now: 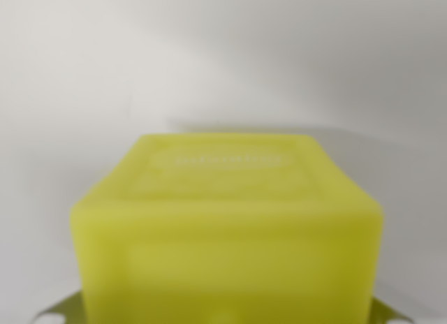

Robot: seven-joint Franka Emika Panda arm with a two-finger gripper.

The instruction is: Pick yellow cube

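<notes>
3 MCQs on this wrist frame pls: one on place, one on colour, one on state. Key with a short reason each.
1. Where does the cube sit in the wrist view?
A. Lower centre, cut off by the bottom edge
B. Top left corner
C. Far right edge only

2. What colour is the cube?
A. Red
B. Yellow
C. Blue

3. How does the cube appear in the picture?
A. Sharp, far off and small
B. Close, filling much of the frame, somewhat blurred
C. Hidden entirely behind another thing

Key:
1 A: the cube spans the lower middle and runs off the bottom edge.
2 B: every visible face is yellow against the pale grey surface.
3 B: it takes up much of the lower half, and its edges and the raised marking on its upper face are soft. The fingers are partly in view.
</notes>
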